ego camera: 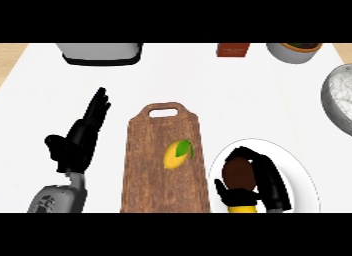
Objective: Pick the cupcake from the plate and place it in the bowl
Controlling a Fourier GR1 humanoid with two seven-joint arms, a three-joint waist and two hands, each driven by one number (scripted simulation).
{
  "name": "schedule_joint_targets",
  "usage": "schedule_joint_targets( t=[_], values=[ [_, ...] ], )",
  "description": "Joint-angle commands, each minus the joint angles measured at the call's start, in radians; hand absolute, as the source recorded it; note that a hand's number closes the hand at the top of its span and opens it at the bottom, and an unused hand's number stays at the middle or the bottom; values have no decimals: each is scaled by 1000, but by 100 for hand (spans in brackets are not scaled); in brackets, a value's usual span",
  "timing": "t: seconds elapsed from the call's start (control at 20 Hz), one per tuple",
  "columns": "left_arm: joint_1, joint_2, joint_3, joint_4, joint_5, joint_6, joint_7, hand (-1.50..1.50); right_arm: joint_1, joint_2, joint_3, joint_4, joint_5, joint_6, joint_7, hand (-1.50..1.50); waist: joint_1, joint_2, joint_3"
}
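Right of the cutting board (164, 185), just beside its long edge, lies the white plate (297, 165), and the cupcake (239, 173) sits over it: a brown top with a bit of yellow case showing beneath. The right hand (270, 182) is curled round the cupcake, with the fingers wrapping the side away from the board and the thumb on the side facing the board. From this steep angle I cannot tell whether the cupcake has left the plate or is resting on it.

The step in hand looks like the grasp itself, or the very start of the lift; the placing is not yet done. The bowl (345, 100), grey and mottled, stands farther right of the board than the plate and level with the board's handle end, cut off by the view's edge.

Next, I judge, the cupcake must rise clear of the plate's rim, travel away from the board toward the bowl, and be let go only once it is over the bowl's opening rather than its near wall.

Left of the board, well apart from it, the left hand (77, 142) rests open with its fingers up. A yellow fruit (176, 155) with a green leaf lies on the board, out of the likely path.
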Motion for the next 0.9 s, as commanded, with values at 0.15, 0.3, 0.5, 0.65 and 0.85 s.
schedule_joint_targets(
  t=[0.15, 0.3, 0.5, 0.65, 0.85],
  values=[
    [21, 15, 35, -4, 20, 0, -8, 0, 85, -235, 17, -276, -284, 317, -404, 150, -42, -2, 2],
    [12, 14, 49, 15, -1, 30, -15, 0, 146, -372, -91, -425, -382, 393, -533, 150, -78, -2, 0],
    [33, 26, 60, -29, 15, 22, 4, 0, 260, -510, -317, -576, -508, 433, -663, 150, -86, -7, -1],
    [22, 30, 52, -36, 21, 3, 10, 0, 336, -575, -535, -630, -637, 469, -672, 150, -68, 1, -2],
    [23, 10, 26, -34, 4, 7, 6, 0, 404, -638, -784, -664, -768, 533, -611, 150, -54, 3, -3]
  ],
)
